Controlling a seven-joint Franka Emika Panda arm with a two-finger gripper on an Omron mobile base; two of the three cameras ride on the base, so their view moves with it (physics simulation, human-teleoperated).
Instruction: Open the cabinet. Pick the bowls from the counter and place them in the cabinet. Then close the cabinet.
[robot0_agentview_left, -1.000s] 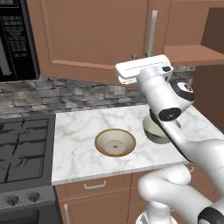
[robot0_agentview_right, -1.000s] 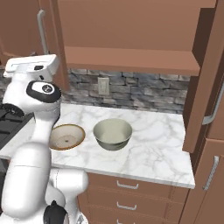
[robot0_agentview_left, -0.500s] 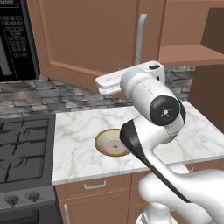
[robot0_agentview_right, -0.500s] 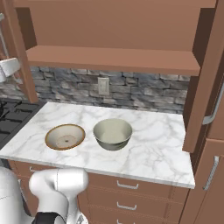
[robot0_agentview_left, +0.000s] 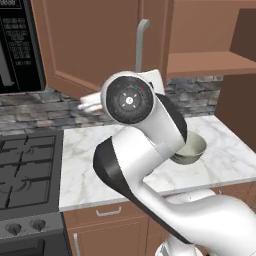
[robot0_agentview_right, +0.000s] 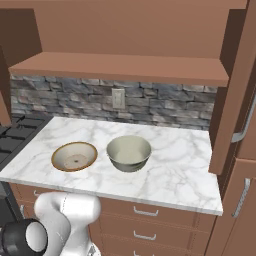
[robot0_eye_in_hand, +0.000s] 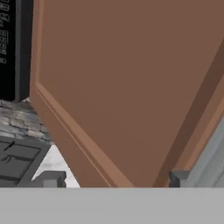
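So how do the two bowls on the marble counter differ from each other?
The shallow cream bowl with the tan-brown rim is wide and low, while the grey-green bowl with the pale inside is deeper with taller walls. The cream bowl shows a brown ring at its centre; the grey-green bowl is plain inside. The cream bowl sits nearer the black stove, the grey-green bowl beside it, apart. Both stand upright and empty on the white marble counter.

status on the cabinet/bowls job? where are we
Done: the brown wooden wall cabinet is open, its shelf bare. In hand: nothing; in the hand view the gripper faces the left door panel, finger tips apart. Left: the shallow cream bowl and the deeper grey-green bowl both sit on the white marble counter; then shut the doors.
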